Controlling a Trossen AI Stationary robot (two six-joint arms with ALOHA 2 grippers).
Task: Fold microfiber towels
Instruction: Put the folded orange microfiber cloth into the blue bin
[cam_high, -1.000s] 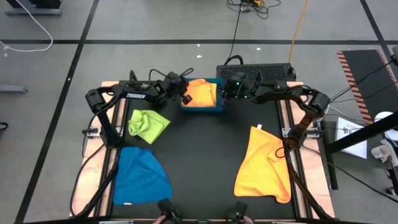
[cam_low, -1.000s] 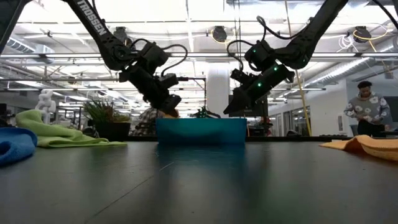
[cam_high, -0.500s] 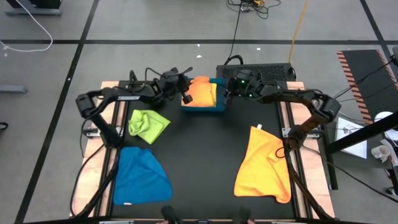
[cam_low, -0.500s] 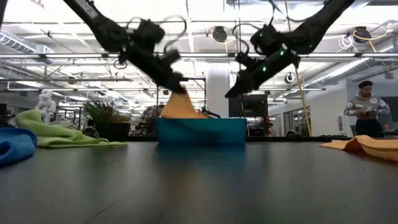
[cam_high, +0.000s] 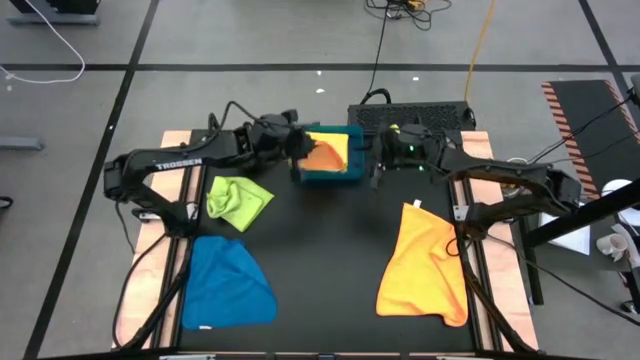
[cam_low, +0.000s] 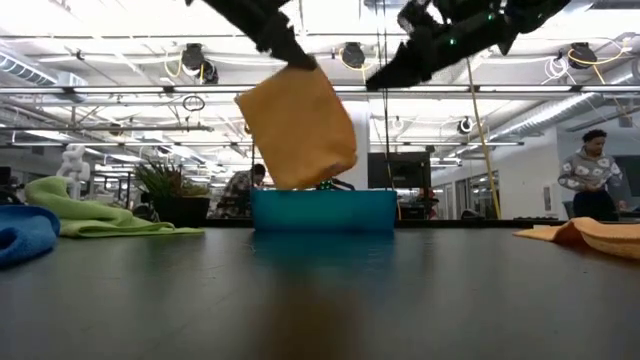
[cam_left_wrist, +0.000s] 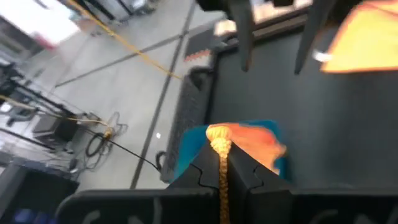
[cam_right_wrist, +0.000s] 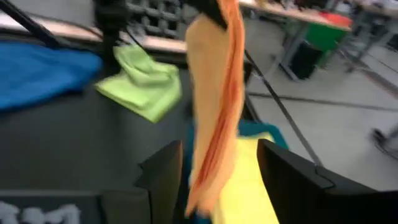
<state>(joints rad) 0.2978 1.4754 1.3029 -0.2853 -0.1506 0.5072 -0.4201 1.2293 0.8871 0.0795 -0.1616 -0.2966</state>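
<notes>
A folded orange towel (cam_low: 298, 125) hangs over the teal tray (cam_low: 325, 210) at the table's far middle, with my left gripper (cam_low: 297, 62) shut on its top. A yellow towel (cam_right_wrist: 249, 180) lies in the tray beneath it. My right gripper (cam_high: 377, 168) stands open just right of the tray, its fingers (cam_right_wrist: 163, 171) level with the hanging towel and apart from it. A lime green towel (cam_high: 238, 198) and a blue towel (cam_high: 228, 280) lie crumpled at the left. A second orange towel (cam_high: 425, 265) lies spread at the right. My left gripper pinches the folded orange towel's upper edge (cam_left_wrist: 219, 138) between its two fingers, several layers together. The fingers come slanting down from the table's left. The towel hangs flat below them, its lower edge (cam_low: 300, 183) about level with the tray's rim.
A black perforated case (cam_high: 410, 115) lies behind and to the right of the tray at the far edge. Wooden rails run along the table's left and right sides. Bare black tabletop (cam_high: 330, 260) lies between the blue and the spread orange towels. A person (cam_low: 590, 175) stands in the room beyond.
My left gripper has risen, pulling the folded orange towel up out of the tray so that it now hangs flat below the fingers. My right gripper has risen too and backed off toward the table's right and near side.
</notes>
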